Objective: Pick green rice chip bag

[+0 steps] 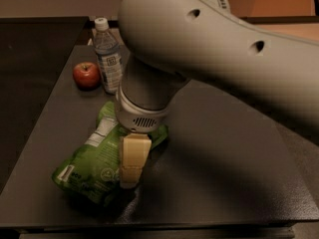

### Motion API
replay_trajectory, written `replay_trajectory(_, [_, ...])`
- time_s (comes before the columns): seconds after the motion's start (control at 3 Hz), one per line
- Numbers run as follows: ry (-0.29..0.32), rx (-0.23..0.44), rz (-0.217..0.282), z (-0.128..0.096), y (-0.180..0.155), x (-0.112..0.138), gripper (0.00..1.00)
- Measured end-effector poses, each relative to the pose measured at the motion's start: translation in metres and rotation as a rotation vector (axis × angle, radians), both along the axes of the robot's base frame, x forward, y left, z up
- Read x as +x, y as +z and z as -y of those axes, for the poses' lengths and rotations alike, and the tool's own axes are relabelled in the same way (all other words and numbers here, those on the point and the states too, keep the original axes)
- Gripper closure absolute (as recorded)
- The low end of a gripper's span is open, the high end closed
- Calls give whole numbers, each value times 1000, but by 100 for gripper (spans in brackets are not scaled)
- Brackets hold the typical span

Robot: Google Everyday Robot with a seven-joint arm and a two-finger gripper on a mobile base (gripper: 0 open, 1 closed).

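The green rice chip bag (pixel 89 166) lies flat on the dark table (pixel 224 173) near the front left, a puffy green pouch with white label panels. My gripper (pixel 131 176) hangs from the big grey arm (pixel 209 49), pointing down. It is right over the bag's right edge and low, close to the table. The gripper and the wrist hide the bag's upper right part.
A red apple (pixel 86 74) and an upright clear water bottle (pixel 107 59) stand at the table's back left, behind the bag. The table's left edge runs close beside the bag and its front edge lies just below it. The arm hides the back middle.
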State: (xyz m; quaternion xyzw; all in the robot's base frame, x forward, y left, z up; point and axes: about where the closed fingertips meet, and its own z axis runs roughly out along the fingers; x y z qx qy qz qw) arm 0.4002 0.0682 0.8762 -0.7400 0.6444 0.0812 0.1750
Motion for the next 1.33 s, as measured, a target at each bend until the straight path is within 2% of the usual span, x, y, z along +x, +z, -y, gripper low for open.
replay_trajectory(0.33, [145, -51, 21, -21, -8, -2, 0])
replay_trajectory(0.67, [268, -112, 43, -30, -15, -3, 0])
replay_trajectory(1.0, [366, -174, 65, -28, -17, -1, 0])
replay_trajectory(1.33, [419, -219, 78, -26, -17, 0, 18])
